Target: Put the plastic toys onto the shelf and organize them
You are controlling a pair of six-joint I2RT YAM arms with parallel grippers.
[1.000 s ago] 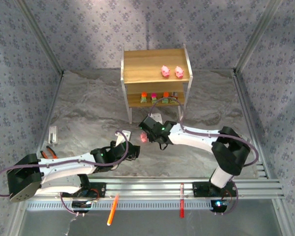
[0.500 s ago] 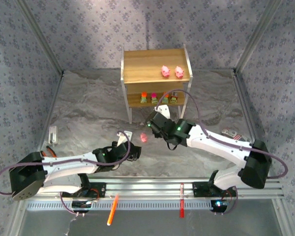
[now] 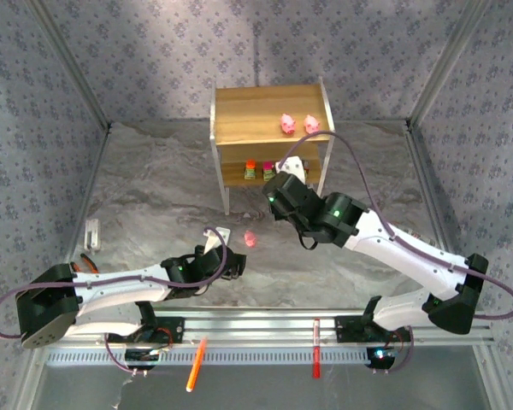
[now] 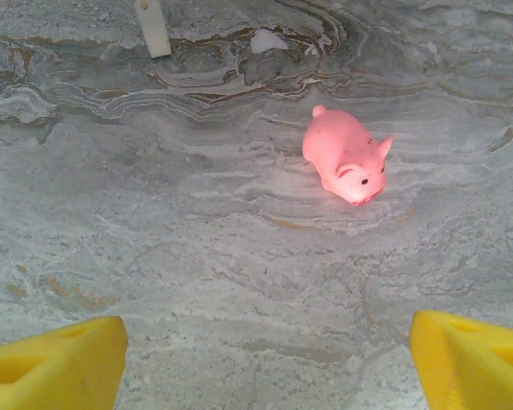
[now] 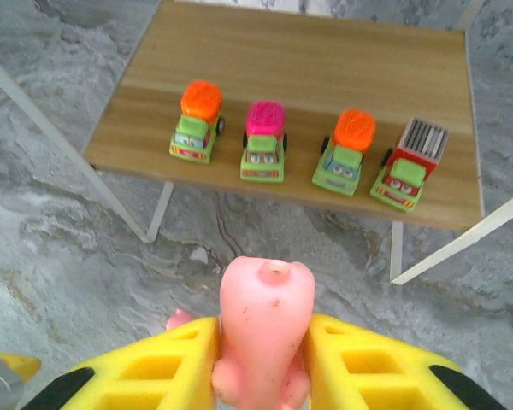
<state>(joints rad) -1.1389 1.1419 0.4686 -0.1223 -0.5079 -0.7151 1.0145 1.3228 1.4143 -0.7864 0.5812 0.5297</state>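
Right gripper (image 5: pixel 265 342) of mine is clamped on a pig (image 5: pixel 267 295), its body pointing straight ahead at the shelf (image 5: pixel 325 77), whose lower board carries four trucks (image 5: pixel 262 141) in a row. Two pigs (image 3: pixel 287 123) stand on the top board, bare to their left, so I judge mine goes there. My left gripper (image 4: pixel 261 359) hangs spread wide; the loose pig (image 4: pixel 342 155) lies ahead, slightly right, nearer this arm.

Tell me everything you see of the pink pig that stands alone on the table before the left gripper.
The pig is a small rounded figure, pink and smooth like plastic, with two little ears, black dot eyes, a snout and a stub tail. It stands upright on the grey marbled table, touching nothing else, ahead of the open left gripper.
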